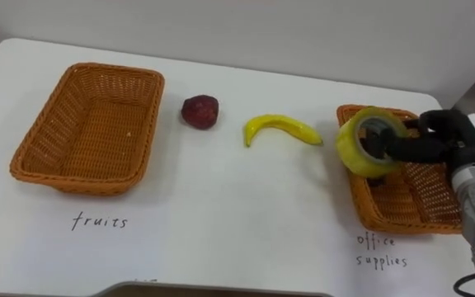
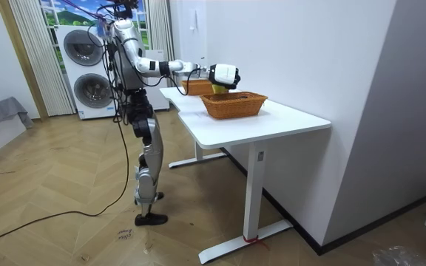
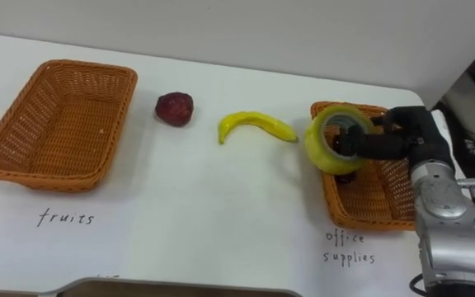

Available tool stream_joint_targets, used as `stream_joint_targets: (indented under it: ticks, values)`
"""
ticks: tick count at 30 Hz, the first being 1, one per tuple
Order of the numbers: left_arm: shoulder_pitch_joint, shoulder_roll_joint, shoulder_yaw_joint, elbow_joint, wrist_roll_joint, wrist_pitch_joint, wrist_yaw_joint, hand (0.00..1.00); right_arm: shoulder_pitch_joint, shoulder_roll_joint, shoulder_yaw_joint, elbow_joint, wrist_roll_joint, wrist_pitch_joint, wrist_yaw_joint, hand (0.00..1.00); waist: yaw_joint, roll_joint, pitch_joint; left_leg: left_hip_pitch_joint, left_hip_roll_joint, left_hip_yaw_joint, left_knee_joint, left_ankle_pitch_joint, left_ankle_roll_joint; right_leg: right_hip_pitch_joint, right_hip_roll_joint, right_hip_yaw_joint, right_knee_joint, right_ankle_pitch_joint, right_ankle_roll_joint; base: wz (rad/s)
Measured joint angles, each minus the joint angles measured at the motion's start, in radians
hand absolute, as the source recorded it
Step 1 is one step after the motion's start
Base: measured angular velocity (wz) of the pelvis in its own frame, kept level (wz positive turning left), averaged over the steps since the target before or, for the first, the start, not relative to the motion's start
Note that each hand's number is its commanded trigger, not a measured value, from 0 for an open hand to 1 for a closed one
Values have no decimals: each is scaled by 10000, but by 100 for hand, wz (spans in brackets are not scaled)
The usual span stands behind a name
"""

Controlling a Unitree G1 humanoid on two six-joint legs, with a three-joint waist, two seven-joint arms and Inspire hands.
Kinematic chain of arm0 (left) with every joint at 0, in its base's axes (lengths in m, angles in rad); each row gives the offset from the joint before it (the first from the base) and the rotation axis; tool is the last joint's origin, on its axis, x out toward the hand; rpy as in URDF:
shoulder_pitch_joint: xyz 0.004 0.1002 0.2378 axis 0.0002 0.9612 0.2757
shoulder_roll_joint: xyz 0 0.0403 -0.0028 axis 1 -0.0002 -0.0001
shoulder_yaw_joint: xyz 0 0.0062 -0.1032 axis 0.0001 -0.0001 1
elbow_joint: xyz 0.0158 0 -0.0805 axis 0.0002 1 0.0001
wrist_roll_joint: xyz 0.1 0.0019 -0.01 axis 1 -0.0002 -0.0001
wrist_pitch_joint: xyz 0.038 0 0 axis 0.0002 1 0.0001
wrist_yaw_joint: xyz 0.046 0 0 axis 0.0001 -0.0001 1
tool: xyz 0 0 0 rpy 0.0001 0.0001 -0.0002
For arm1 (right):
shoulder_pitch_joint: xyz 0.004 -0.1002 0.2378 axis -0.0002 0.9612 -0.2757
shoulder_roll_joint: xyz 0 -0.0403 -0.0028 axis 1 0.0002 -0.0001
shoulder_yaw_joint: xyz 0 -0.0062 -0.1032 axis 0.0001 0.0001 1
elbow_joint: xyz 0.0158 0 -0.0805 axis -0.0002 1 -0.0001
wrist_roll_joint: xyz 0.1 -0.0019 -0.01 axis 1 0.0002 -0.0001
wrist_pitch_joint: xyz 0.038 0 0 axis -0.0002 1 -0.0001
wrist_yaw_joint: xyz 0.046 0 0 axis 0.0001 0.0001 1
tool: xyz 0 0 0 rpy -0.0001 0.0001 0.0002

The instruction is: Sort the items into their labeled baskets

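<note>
Wicker fruit basket (image 1: 85,128) far left of the right robot hand (image 1: 448,136), dark red fruit (image 1: 199,111) then banana (image 1: 280,128) on the counter (image 1: 221,206) nearer it, yellow tape roll (image 1: 369,142) clasped in its curled fingers, above the office-supplies basket (image 1: 402,202).

Place: a room in a home, with a laundry corner.
Laundry: two front-loading washing machines (image 2: 91,68), stacked, at ten o'clock in the room view.
Window side: long pale curtains (image 2: 28,55) just beside them, also at ten o'clock.
Floor: wood parquet floor (image 2: 65,185) in a herringbone pattern, from six to nine o'clock.
Furniture: a white desk (image 2: 272,118) on a metal frame at three o'clock, against a plain white wall (image 2: 309,52).
</note>
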Motion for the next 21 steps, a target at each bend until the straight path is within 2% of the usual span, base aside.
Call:
stream_joint_targets:
  ticks: [7, 14, 21]
  values:
    - [-10, 4, 4, -2, 0, 19, 2, 0, -51, -5, -287, -3, 85, -1, -294, 0, -77, -41, -23, 28, 0, 53, 5, 1, 1, -5, 4, 96, 0, 0, 0, -2]
    - [-6, 4, 5, 0, -2, 28, 2, 0, -51, -39, -391, -3, 75, -1, -493, 0, -106, 19, 20, 25, 11, 57, 3, 0, 0, -21, 16, 136, 5, 0, 0, 0]
    - [-10, 4, 5, 1, -1, 36, 2, 0, -52, -39, -391, -3, 76, -1, -552, 0, -104, 17, 19, 18, 6, 57, -10, -1, 0, -32, 17, 150, 0, 0, 0, 0]
